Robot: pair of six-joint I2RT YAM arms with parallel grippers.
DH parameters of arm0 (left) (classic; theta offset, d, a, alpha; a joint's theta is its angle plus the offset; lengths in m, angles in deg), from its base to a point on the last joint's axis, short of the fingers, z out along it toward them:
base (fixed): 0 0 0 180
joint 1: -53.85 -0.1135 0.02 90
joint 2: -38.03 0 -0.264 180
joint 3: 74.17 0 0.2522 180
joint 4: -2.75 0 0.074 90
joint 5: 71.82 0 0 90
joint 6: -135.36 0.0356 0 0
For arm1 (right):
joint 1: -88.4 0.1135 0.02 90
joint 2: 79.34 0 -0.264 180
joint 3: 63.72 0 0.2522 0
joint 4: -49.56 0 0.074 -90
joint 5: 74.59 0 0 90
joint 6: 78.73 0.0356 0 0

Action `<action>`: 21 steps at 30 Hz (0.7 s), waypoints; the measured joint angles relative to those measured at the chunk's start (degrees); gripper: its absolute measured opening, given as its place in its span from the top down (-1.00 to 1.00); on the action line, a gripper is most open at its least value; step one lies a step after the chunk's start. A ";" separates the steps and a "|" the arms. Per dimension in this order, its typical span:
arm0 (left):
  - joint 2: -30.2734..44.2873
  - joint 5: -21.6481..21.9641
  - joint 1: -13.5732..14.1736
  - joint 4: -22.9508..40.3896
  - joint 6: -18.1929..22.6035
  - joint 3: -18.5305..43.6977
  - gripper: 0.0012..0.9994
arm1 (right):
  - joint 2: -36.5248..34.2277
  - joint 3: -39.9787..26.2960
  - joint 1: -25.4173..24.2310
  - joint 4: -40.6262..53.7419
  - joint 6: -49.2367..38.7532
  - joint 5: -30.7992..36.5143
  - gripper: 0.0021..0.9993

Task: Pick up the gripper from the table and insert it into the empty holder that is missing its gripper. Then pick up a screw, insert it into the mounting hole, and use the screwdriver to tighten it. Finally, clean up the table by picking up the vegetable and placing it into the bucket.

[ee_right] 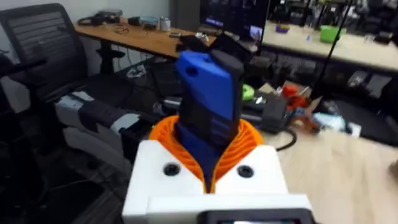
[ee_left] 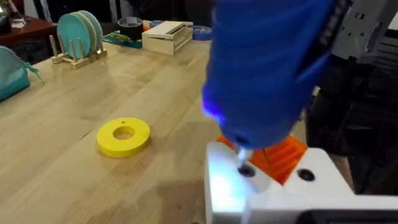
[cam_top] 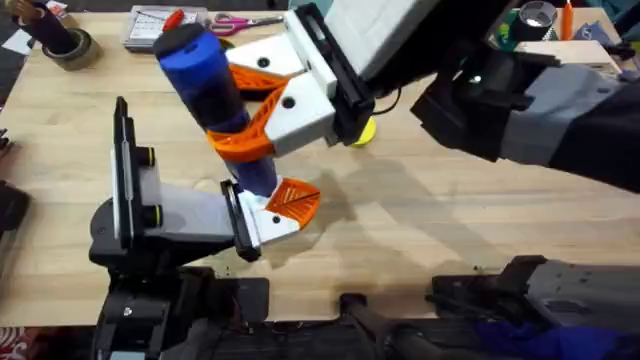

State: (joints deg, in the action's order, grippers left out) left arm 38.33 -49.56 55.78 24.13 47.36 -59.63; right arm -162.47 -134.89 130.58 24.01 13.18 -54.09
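While right fingers (cam_top: 262, 112) grip it, screwdriver (cam_top: 212, 92) upright, tip down, left fingers' state unclear.

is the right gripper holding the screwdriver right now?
Yes: in the right wrist view the blue screwdriver stands clamped between the orange ribbed pads of the right gripper.

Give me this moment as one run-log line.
stage: tightening screw | right gripper: shut on screwdriver | screwdriver tip: down on white mount | left gripper: orange tip fitted | yellow ring: on table
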 joint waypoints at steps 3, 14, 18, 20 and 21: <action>0.02 -0.01 0.00 0.00 0.00 0.00 0.97 | 0.02 0.02 0.00 -5.68 2.35 0.65 0.95; 0.02 -0.01 0.00 0.00 -0.02 0.00 0.97 | 0.02 -8.35 -3.87 -4.37 10.11 1.53 0.95; 0.00 -0.01 0.00 0.00 0.00 0.00 0.97 | 0.02 -13.21 -5.30 9.37 8.39 4.12 0.95; 0.02 -0.01 0.00 0.00 -0.02 0.00 0.97 | 0.02 -15.89 -6.42 22.50 4.46 9.08 0.95; 0.00 0.02 0.00 0.00 0.00 0.00 0.97 | 0.02 -17.19 -6.99 28.70 2.24 12.16 0.95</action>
State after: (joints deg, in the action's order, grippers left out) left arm 38.33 -49.55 55.78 24.13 47.36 -59.63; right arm -162.45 -152.08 123.59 52.70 15.42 -41.93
